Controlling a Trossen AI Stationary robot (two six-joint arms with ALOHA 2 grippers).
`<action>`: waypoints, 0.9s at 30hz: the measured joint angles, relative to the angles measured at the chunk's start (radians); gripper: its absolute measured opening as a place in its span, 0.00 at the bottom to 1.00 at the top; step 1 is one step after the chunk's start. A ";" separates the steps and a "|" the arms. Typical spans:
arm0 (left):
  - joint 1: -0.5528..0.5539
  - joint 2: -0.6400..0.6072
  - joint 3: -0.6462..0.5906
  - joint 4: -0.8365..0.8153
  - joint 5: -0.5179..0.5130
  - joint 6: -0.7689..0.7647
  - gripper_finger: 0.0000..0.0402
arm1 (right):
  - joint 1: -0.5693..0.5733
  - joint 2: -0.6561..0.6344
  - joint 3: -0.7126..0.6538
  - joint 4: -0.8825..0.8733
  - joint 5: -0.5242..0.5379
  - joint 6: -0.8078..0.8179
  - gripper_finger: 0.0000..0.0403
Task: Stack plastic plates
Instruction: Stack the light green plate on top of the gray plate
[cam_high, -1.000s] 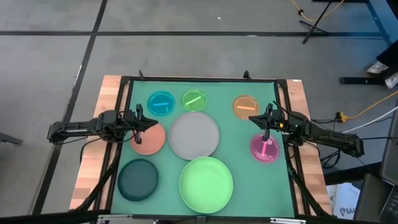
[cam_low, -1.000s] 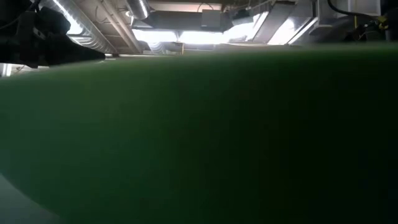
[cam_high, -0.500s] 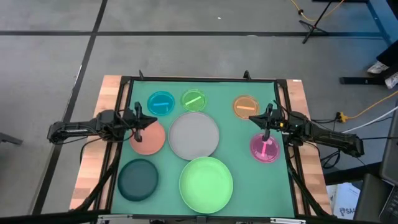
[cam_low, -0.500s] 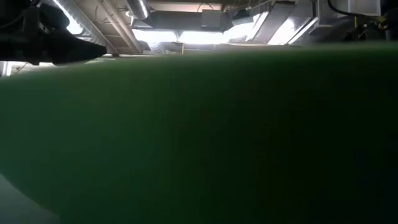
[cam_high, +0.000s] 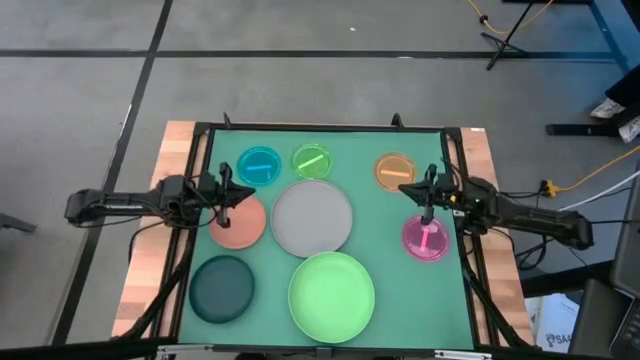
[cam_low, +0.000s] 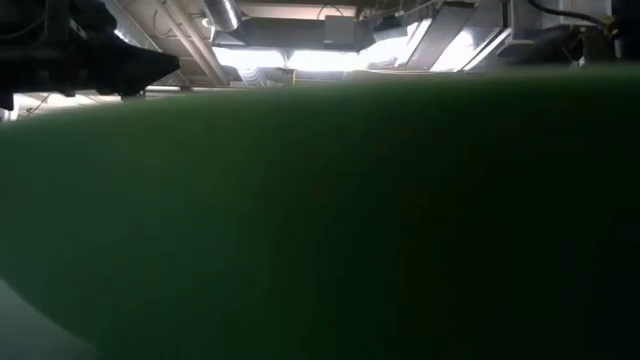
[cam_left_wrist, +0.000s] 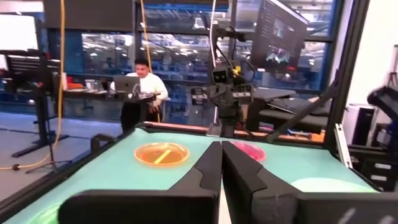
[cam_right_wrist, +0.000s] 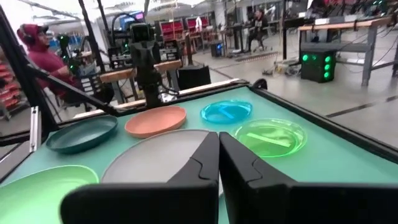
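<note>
Eight plates lie flat and apart on the green mat. The small ones are blue, green, orange and pink. The salmon plate and the dark teal plate are medium. The grey plate and the light green plate are large. My left gripper is shut and empty above the salmon plate's far rim; its own view shows the fingers together. My right gripper is shut and empty between the orange and pink plates, its fingers together.
The mat sits in a black frame on a wooden table. The light green plate's rim fills nearly the whole low view. A person sits at a desk beyond the table, and another person is seen in the right wrist view.
My left arm has risen a little, its gripper still shut. In the low view its dark shape has grown at the upper left. No plate has moved.
</note>
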 joint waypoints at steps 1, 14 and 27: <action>-0.001 0.036 0.000 0.032 0.009 0.000 0.00 | 0.000 0.036 0.016 0.000 -0.009 0.000 0.00; -0.126 0.449 0.115 0.213 0.004 0.015 0.00 | 0.381 0.651 0.317 0.007 0.142 0.037 0.00; -0.346 0.618 0.209 0.242 -0.080 -0.007 0.00 | 0.608 1.167 0.675 -0.131 0.211 0.341 0.07</action>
